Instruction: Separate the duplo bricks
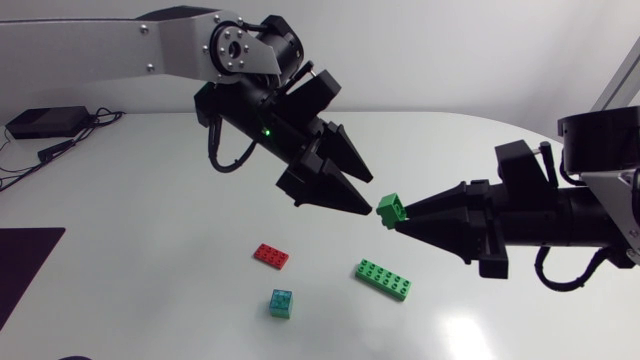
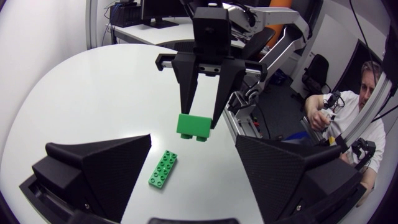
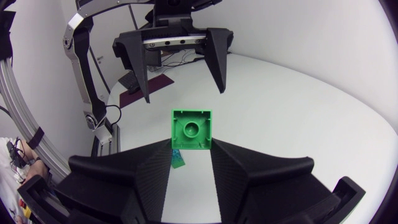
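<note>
Light falls bright and even from overhead onto the white table (image 1: 150, 200). I get one soft glare patch on it near my right gripper (image 1: 401, 222). Shadows are pale and diffuse, with a thin one hugging the red brick (image 1: 272, 256) near the left gripper (image 1: 371, 193). The black fingers (image 3: 273, 177) show almost no surface detail. Both wrist views bow hard toward their rims, curving the table edge, with dark corners. The green brick (image 3: 191, 129) between the right fingers is sharp and evenly lit.

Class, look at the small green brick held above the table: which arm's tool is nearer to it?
Right. The right tool is shut on the small green brick; the left tool, open, hangs just short of it.
</note>
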